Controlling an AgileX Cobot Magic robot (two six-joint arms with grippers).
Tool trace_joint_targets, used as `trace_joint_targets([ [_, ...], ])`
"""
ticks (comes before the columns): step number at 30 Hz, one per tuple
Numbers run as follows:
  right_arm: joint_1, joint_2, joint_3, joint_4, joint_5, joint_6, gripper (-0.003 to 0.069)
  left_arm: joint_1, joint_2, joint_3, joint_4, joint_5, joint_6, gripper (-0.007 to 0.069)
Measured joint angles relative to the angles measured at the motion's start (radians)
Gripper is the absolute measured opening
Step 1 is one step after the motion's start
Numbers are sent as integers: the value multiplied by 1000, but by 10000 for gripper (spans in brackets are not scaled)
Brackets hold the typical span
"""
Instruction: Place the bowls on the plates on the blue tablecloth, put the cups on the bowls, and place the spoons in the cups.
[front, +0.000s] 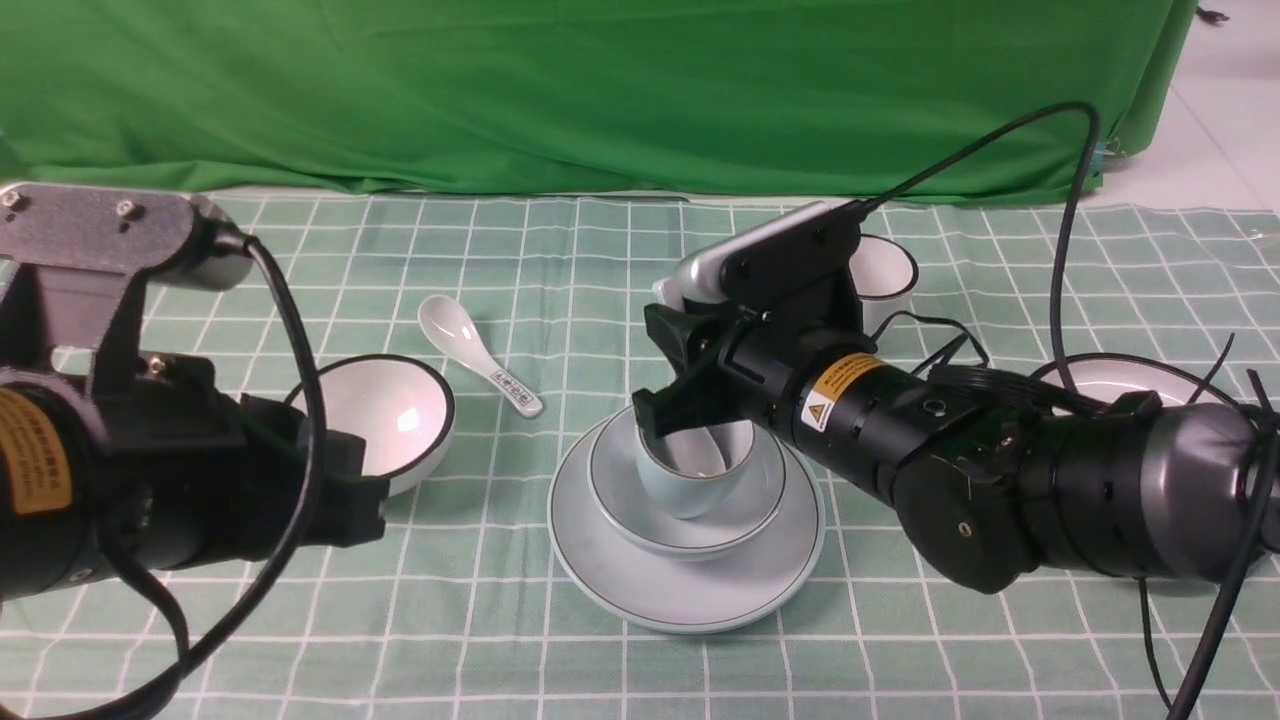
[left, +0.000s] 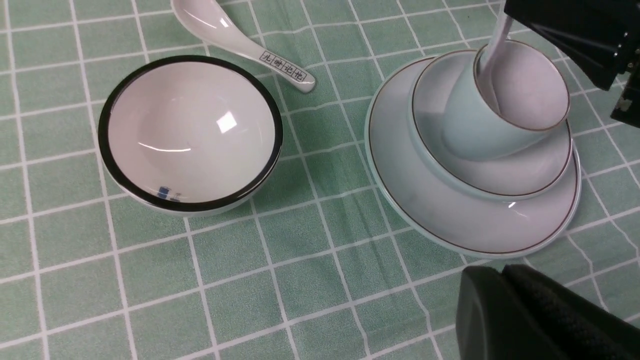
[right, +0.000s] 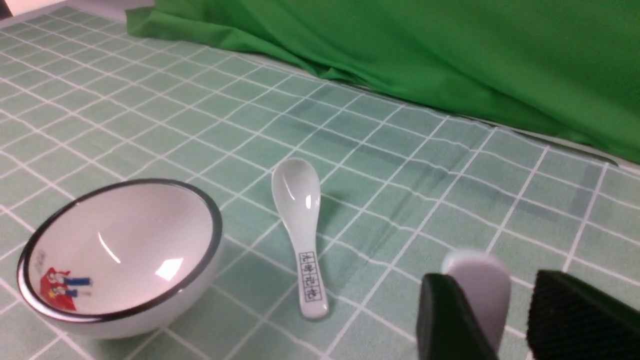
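Note:
The pale blue cup (front: 693, 478) stands in the pale blue bowl (front: 690, 525) on the pale blue plate (front: 685, 590). The plain spoon (left: 492, 50) leans in that cup. My right gripper (front: 665, 378) is above the cup, its jaws apart around the spoon handle (right: 477, 280), with a gap on one side. The white black-rimmed bowl (front: 385, 420) stands on the blue tablecloth (front: 500, 620), and the patterned spoon (front: 482, 355) lies beside it. My left gripper (front: 368, 498) is shut and empty next to that bowl. The white cup (front: 888, 272) and the white plate (front: 1110, 378) are partly hidden behind the right arm.
The green backdrop cloth (front: 600, 90) hangs along the far edge of the table. Black cables (front: 1070, 230) loop over the right arm. The left arm's cable (front: 300, 400) crosses in front of the white bowl.

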Motion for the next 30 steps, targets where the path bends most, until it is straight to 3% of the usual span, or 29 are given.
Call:
trace_joint_targets([
  [2, 0, -51, -6, 0, 98, 0, 340, 0, 0, 0, 4, 0, -3, 9],
  [6, -1, -211, -62, 0, 471, -54, 330, 0, 0, 0, 11, 0, -3, 9],
  [9, -16, -349, -100, -5, 723, -102, 248, 0, 0, 0, 11, 0, -3, 9],
  [13, -87, -593, -107, -18, 956, -114, 69, 0, 0, 0, 11, 1, -3, 9],
  [20, -221, -1015, 42, -50, 962, -94, 25, 0, 0, 0, 11, 2, -3, 9],
  [30, -272, -1514, 495, -53, 656, -57, 23, 0, 0, 4, 11, 2, -3, 9],
])
